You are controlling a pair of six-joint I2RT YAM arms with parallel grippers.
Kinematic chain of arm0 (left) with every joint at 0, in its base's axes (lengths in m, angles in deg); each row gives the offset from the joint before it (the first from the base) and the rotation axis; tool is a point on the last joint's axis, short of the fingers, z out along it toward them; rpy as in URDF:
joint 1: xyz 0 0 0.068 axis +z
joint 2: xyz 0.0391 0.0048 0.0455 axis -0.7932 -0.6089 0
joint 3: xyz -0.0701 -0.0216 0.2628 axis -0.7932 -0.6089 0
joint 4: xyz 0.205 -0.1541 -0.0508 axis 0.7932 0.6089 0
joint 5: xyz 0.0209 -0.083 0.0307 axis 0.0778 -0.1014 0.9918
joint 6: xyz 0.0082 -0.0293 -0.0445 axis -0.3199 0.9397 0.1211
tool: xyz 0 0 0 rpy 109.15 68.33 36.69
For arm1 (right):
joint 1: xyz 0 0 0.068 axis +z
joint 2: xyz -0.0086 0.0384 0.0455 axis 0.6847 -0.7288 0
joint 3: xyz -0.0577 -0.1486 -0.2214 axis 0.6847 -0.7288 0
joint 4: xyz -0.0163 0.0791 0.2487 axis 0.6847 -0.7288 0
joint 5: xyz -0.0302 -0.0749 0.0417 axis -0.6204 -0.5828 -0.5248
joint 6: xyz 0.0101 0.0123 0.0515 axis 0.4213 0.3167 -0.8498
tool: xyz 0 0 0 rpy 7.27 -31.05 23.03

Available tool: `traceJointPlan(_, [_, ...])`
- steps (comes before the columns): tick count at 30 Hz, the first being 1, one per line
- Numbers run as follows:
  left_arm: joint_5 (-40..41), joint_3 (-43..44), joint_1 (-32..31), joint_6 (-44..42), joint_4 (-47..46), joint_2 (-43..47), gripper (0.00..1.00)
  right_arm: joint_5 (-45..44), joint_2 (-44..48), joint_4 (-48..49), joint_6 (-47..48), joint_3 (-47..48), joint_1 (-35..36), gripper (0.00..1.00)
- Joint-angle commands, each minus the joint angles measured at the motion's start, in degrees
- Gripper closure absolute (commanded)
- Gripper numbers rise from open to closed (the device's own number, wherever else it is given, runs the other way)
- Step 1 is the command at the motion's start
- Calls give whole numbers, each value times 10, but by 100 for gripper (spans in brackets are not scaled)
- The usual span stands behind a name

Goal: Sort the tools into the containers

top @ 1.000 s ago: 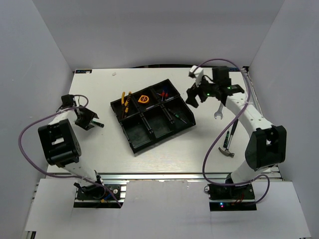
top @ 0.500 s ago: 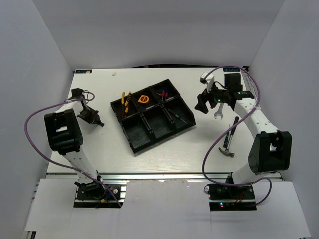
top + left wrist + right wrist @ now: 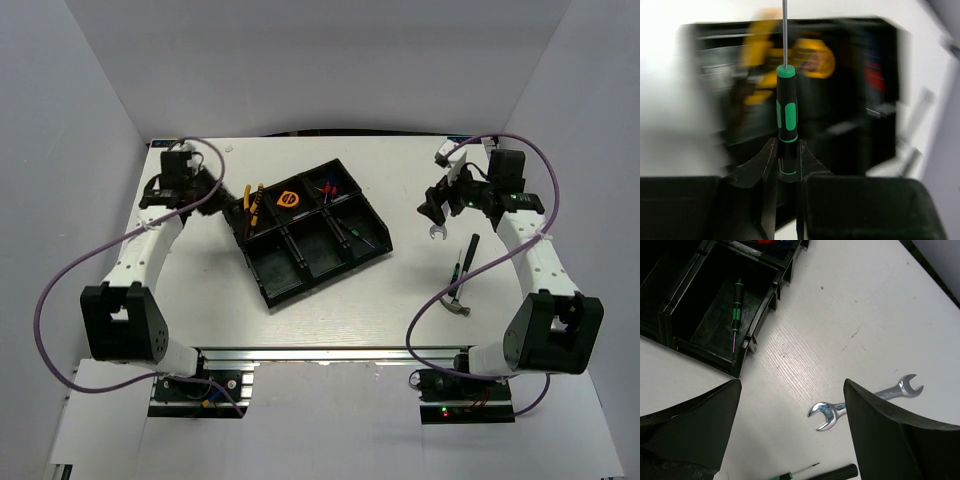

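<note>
My left gripper (image 3: 220, 197) hovers at the left corner of the black tray (image 3: 330, 278). In the left wrist view the gripper (image 3: 787, 150) is shut on a green-black screwdriver (image 3: 786, 112) whose shaft points up at the blurred tray. Yellow pliers (image 3: 252, 205), a tape measure (image 3: 290, 198) and a red-blue screwdriver (image 3: 328, 188) lie in the far containers. Another green-black tool (image 3: 736, 309) lies in a near one. My right gripper (image 3: 436, 205) is open above the silver wrench (image 3: 860, 400), its jaws wide apart and empty.
A black-handled screwdriver (image 3: 466, 255) and a hammer (image 3: 458, 305) lie on the table to the right of the tray, nearer than the wrench (image 3: 437, 232). White walls enclose the table on three sides.
My left gripper closed on the green-black screwdriver at the table's left and carried it up and right to the tray's corner. My right gripper moved right, over the wrench.
</note>
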Motion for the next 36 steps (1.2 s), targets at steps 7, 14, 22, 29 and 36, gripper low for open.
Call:
traceJointPlan(7, [-106, 135, -243, -6, -124, -113, 100, 8, 53, 6, 11, -34, -16, 11])
traceJointPlan(14, [-51, 271, -359, -32, -123, -267, 100, -13, 79, -28, -11, -65, -42, 11])
traceJointPlan(22, [29, 328, -403, -74, -72, -351, 95, -27, 107, -36, -26, -94, -63, 11])
traceJointPlan(29, [20, 312, -409, -74, -72, -352, 57, -43, 100, -47, -17, -104, -65, 11])
traceJointPlan(36, [21, 296, -410, -75, -88, -319, 52, -51, 88, -87, -11, -120, -65, 11])
